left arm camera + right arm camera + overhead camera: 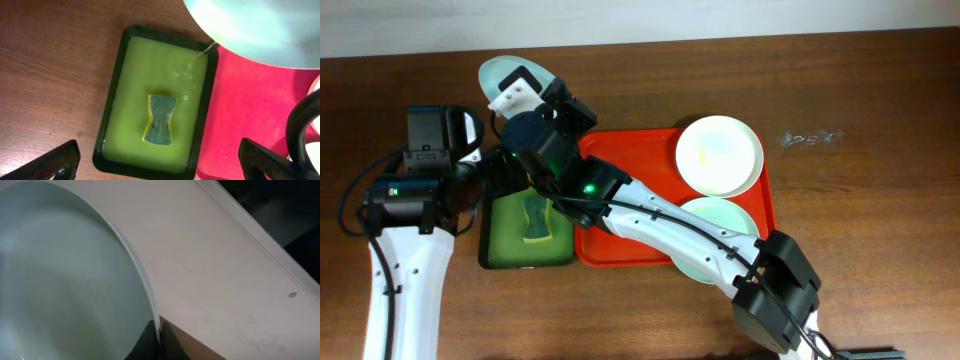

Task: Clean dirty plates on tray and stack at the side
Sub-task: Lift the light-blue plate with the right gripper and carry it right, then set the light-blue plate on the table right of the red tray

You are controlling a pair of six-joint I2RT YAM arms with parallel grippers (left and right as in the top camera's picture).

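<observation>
- The left gripper (160, 155) hangs above the green tray (116, 95), jaws spread wide and holding nothing.
- The green tray is full of green liquid, and a sponge (161, 120) lies in it near the middle.
- A pale blue-green plate (498, 72) is tilted over the green tray's far end. The right gripper (156, 339) is clamped on its rim, and a thin trickle (202, 51) runs from its edge into the liquid.
- The red tray (645, 155) sits just right of the green tray. It carries a cream-white plate (720, 155) and a second pale plate (725, 215), the latter partly hidden under the right arm.
</observation>
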